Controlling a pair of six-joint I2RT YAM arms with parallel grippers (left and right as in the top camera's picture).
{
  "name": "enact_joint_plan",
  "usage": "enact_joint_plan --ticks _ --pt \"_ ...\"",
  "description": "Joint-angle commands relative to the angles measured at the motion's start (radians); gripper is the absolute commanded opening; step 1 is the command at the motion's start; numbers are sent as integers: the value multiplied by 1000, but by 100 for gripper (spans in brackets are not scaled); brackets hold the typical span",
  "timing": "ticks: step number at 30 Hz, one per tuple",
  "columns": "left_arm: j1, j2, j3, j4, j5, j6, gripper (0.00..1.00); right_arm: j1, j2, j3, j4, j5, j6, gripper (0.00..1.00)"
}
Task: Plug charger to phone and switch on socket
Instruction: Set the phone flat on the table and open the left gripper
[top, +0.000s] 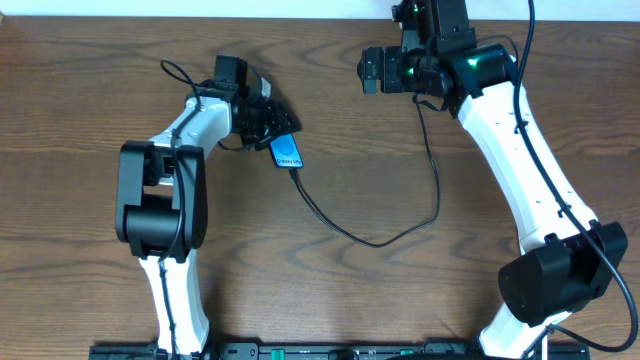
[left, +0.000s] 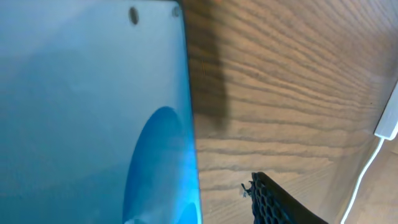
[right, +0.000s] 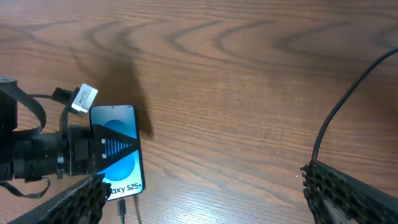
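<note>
The phone (top: 288, 152) is tilted with its far end raised off the table, its blue screen lit and its "Galaxy" text (right: 124, 186) at the near end. My left gripper (top: 272, 124) sits over the phone's far end. In the left wrist view the screen (left: 93, 112) fills the left half. The one visible finger (left: 277, 202) stands off the phone's edge with bare wood between, so the jaws are open. The charger cable (top: 375, 242) loops across the table, and its connector tip (right: 121, 208) meets the phone's near edge. My right gripper (right: 202, 186) hangs open and empty, well right of the phone. I cannot make out the socket.
The charger cable climbs from its loop toward my right arm (top: 500, 130), and part of it crosses the right wrist view (right: 348, 99). A small white piece on a thin white cord (left: 367, 174) shows at the right edge of the left wrist view. A white tag (right: 84, 98) hangs behind the left gripper.
</note>
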Motion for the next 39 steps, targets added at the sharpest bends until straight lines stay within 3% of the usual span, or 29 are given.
enact_joint_plan --ticks 1,39 --pt "24 2 2 -44 -67 10 53 -7 -13 16 2 11 -5 99" --pt "47 2 2 -241 -190 17 54 -7 -13 16 2 3 -5 99"
